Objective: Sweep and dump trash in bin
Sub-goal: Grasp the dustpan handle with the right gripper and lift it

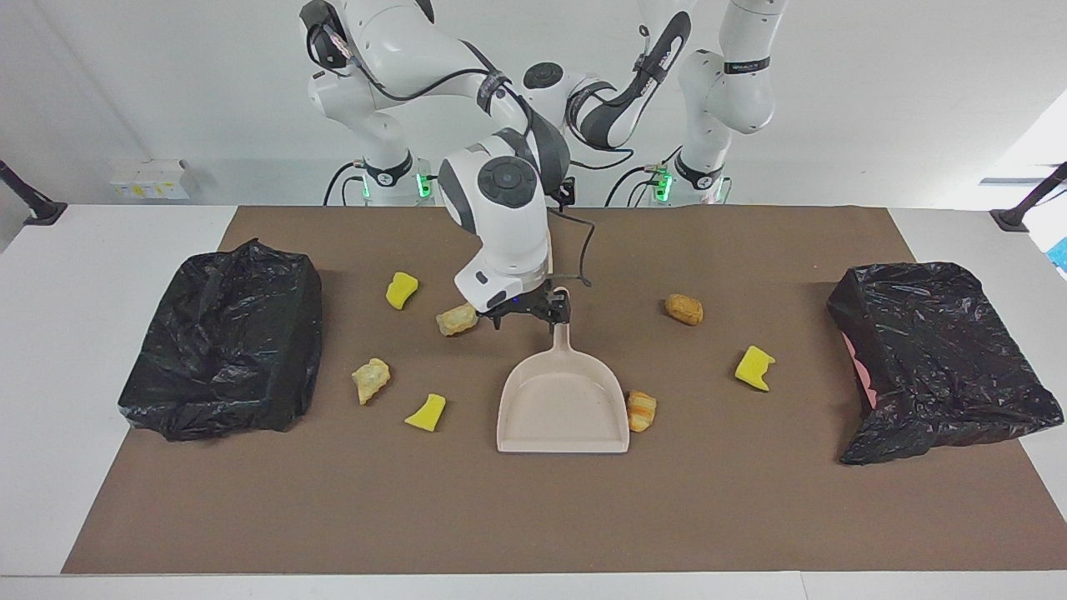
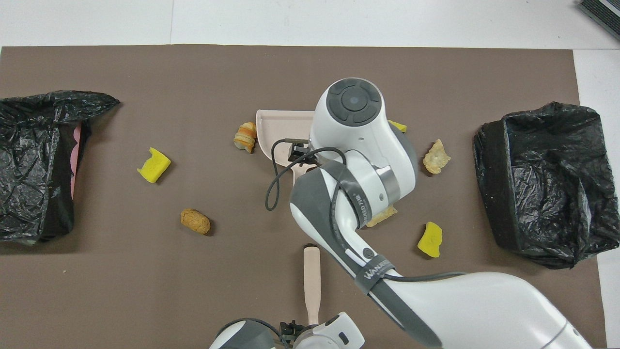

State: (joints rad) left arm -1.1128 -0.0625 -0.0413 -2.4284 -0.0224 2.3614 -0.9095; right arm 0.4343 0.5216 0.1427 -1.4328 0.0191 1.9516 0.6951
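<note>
- Seven trash (image 1: 428, 412) scraps lie on the mat around the dustpan (image 1: 563, 403), which the overhead view half hides.
- Right gripper (image 1: 533, 314) hangs wide open over the dustpan handle, holding nothing.
- Left gripper (image 2: 290, 330) shows best overhead, by the brush (image 2: 311, 283); open, empty.

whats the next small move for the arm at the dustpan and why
Probably lower the open right gripper and close on the dustpan handle: it hangs well above the handle, near the pan, nothing is held yet, and the trash is all unswept.
</note>
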